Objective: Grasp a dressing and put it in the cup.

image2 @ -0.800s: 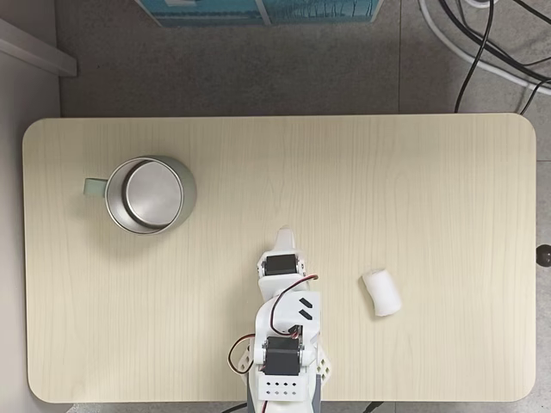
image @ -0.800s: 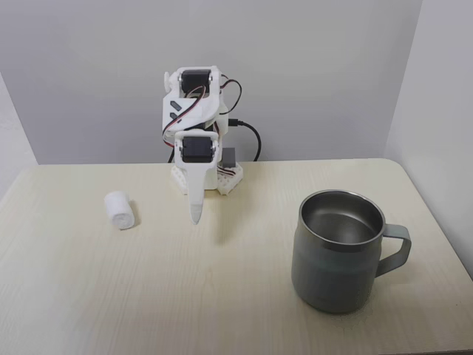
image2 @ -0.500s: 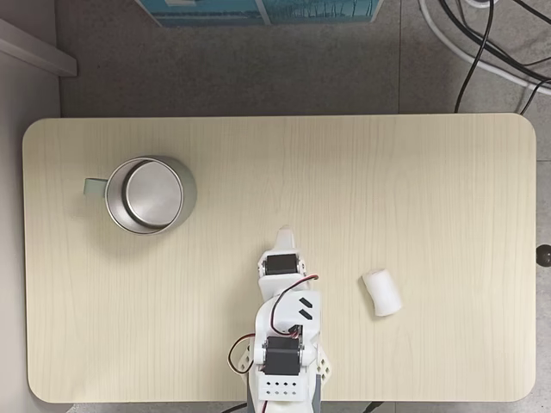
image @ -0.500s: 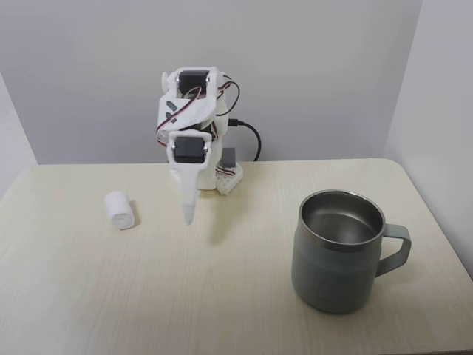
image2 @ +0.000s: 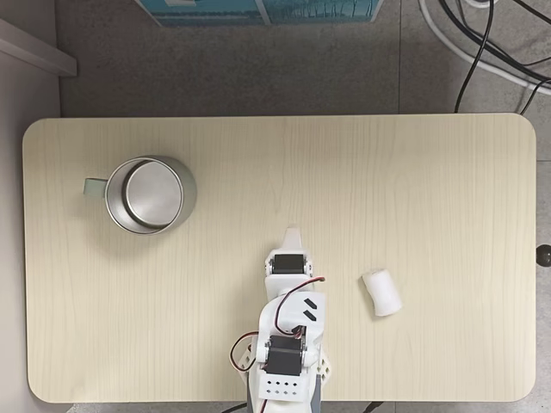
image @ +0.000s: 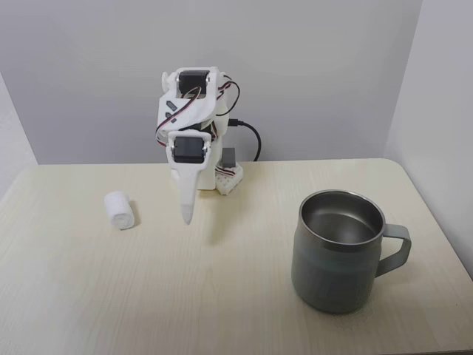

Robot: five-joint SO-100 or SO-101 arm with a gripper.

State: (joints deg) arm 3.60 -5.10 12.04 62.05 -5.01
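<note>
At 3 o'clock of my gripper (image2: 293,234) in the top-down fixed view lies the dressing (image2: 380,292), untouched; fingers together, holding nothing; I should open wide, straddle the roll across its width; cup (image2: 151,194) at 10 o'clock, bare table (image2: 362,172) between, edges well apart.

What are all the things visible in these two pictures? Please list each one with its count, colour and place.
dressing: one, white roll, lying on the table, apart from the arm.
cup: one, grey-green mug with a shiny steel inside, upright, with nothing visible inside it.
table: one, pale wood with rounded corners.
cables: several, black and white, on the grey floor beyond the table.
box: one, blue, at the top edge of a fixed view.
arm: one, white, at the table edge.
pincer: one, white, shut, pointing down, holding nothing.
</note>
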